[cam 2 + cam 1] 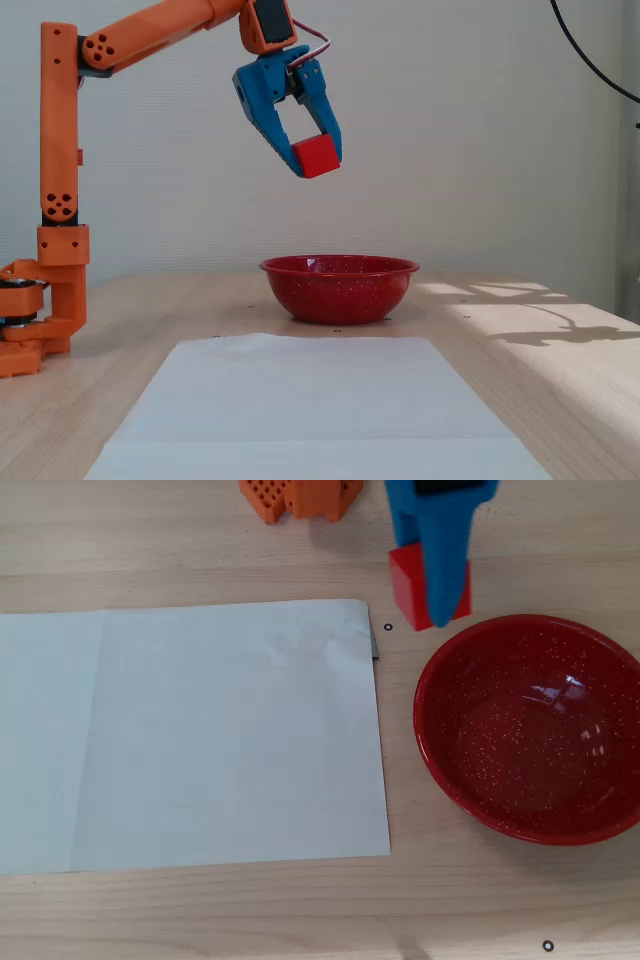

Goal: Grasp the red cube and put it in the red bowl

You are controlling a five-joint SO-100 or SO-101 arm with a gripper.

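Fixed view: the blue gripper [316, 160] clamps the red cube [316, 156] between its two fingers, high in the air above the bowl [339, 288] and slightly left of its centre. Overhead, the cube [408, 583] sits just outside the bowl's [440, 770] upper-left rim, right of the white paper [190, 735].

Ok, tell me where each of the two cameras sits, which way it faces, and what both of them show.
Overhead view: above the table, facing straight down at the white paper sheet and glossy speckled red bowl; only the blue pincer and a bit of orange arm show.
Fixed view: at table height, facing level across the light wooden table; the whole orange arm shows.
Shared: the pincer shut on the small red cube, the bowl, the paper.
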